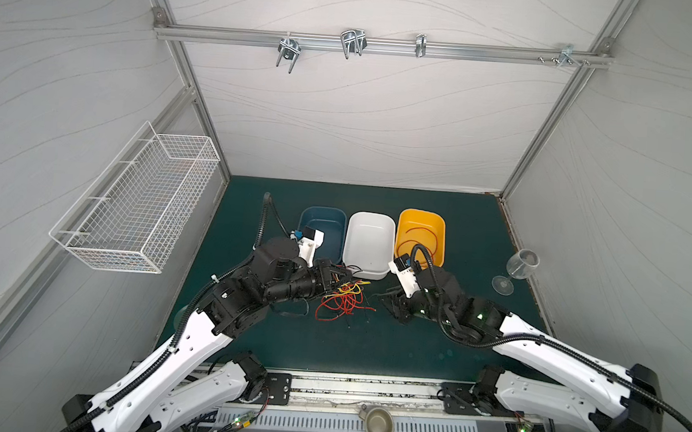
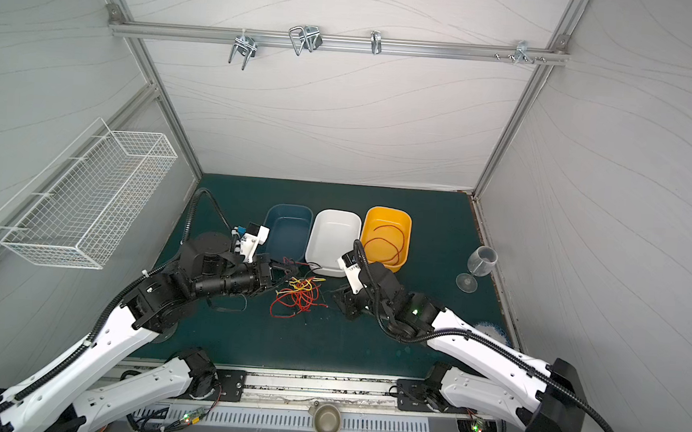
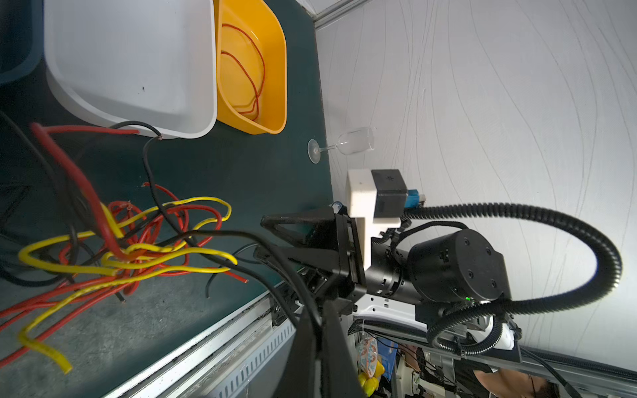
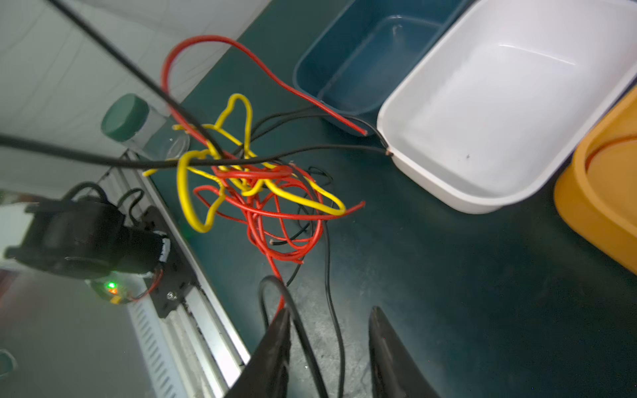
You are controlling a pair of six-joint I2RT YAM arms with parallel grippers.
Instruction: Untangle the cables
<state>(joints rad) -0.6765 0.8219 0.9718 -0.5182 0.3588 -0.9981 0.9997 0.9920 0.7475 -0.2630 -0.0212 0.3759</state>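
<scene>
The job stands in its middle stage: one red cable (image 3: 263, 69) already lies coiled in the yellow bin (image 1: 443, 232) at the far right of the row, while the rest of the cables (image 1: 342, 302) form a knotted heap of red, yellow and black on the green mat (image 1: 430, 356), just in front of the white bin (image 1: 389, 228). The left gripper (image 1: 342, 276) sits at the heap's far-left edge, clenched, and by the left wrist view it appears to pinch a black cable (image 3: 227, 234) that runs taut up out of the knot. The right gripper (image 4: 331, 310) waits low, just right of the heap, its jaws apart, with loose black strands and a red one trailing between them, none pinched. The next move likely calls for the right gripper to close on one strand or pin the heap, so the held black cable can slide free without dragging the whole tangle along.
</scene>
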